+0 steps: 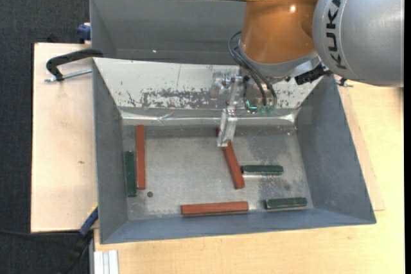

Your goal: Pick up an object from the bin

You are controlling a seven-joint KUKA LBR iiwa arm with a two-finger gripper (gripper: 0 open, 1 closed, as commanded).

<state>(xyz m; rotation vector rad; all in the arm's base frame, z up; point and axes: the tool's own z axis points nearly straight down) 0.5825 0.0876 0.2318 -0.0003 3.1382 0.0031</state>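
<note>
Just over slanted red-brown stick [234, 169], pincer [225, 137] of KUKA-marked arm [366, 16], grip state indiscernible.

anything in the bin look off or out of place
Nothing looks spilled or broken. Only the middle red bar lies slanted, while the other red bars and green bars lie roughly parallel to the walls of the bin. The end effector hangs over its upper end.

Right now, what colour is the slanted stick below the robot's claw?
The stick is reddish-brown, seen in the camera view.
</note>
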